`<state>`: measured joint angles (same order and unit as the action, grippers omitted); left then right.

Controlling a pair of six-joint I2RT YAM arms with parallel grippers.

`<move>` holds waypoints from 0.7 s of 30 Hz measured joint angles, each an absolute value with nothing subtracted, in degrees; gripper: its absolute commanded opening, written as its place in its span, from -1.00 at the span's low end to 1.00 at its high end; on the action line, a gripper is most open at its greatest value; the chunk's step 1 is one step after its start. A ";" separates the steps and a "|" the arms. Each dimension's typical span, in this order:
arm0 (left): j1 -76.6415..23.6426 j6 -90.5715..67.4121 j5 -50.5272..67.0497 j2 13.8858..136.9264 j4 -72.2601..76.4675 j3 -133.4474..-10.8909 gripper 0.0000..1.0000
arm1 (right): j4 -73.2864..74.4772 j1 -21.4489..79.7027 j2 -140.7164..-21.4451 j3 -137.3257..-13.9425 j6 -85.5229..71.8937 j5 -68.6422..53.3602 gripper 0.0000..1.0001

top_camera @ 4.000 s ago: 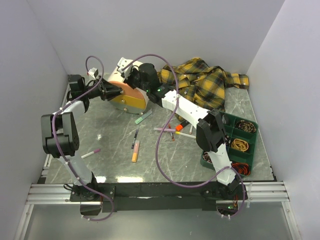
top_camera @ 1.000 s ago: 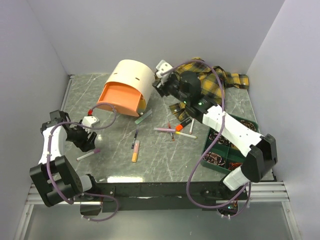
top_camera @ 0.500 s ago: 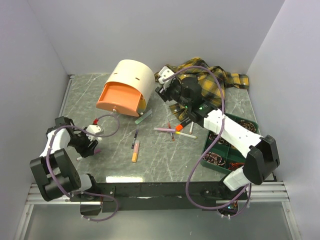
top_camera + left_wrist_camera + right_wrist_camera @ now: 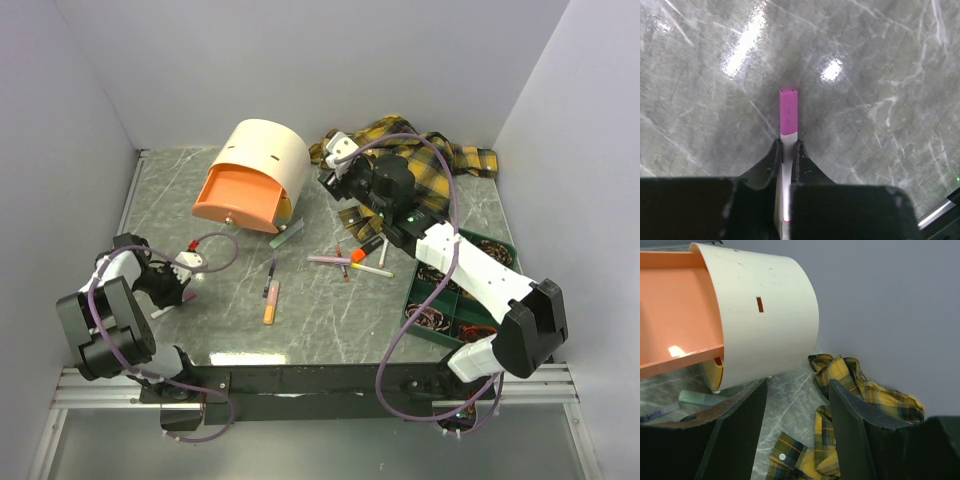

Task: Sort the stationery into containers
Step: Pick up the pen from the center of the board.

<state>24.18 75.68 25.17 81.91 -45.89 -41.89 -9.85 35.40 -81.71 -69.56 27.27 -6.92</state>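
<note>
My left gripper (image 4: 180,287) is down on the table at the left, shut on a white marker with a pink cap (image 4: 789,112). The cap sticks out past the fingertips of that gripper (image 4: 787,145), and the marker lies flat on the marble. The cream drum drawer box (image 4: 262,160) stands at the back with its orange drawer (image 4: 235,198) pulled open. My right gripper (image 4: 328,178) hovers open and holds nothing, just right of the box (image 4: 765,315). Loose pens lie mid-table: an orange marker (image 4: 270,302), a black pen (image 4: 271,273), a green highlighter (image 4: 287,234) and a pink-white pen (image 4: 328,260).
The yellow plaid shirt (image 4: 430,160) is bunched at the back right and shows beyond my right gripper (image 4: 797,390). The dark green tray (image 4: 411,297) holding coiled rubber bands sits at the right, partly under my right arm. Walls close in on three sides.
My left gripper has come down onto the pink-capped marker and shut on it. The right gripper drifted slightly right. Four seconds ago both grippers were at the box and its drawer was shut.
</note>
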 measured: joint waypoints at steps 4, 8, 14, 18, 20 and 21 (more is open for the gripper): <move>24.18 75.61 25.04 81.47 -47.44 -42.28 -0.99 | -9.78 35.09 -81.45 -69.14 27.68 -6.92 0.21; 24.21 78.06 25.26 78.67 -57.04 -46.78 -0.99 | -9.17 33.67 -81.45 -69.21 26.33 -7.14 0.20; 24.21 82.08 32.14 72.82 -70.39 -69.21 -0.99 | -6.63 32.51 -81.45 -69.34 25.93 -5.96 0.20; 21.76 81.30 38.24 70.50 -72.47 -83.42 -0.99 | -4.84 31.62 -81.34 -69.32 25.23 -6.02 0.20; 18.28 79.00 40.93 69.97 -72.77 -88.99 -0.99 | -4.91 30.74 -81.01 -69.06 24.69 -6.52 0.19; 16.38 76.75 42.37 69.91 -72.16 -91.13 -0.99 | -4.97 30.26 -80.68 -68.86 24.21 -6.85 0.18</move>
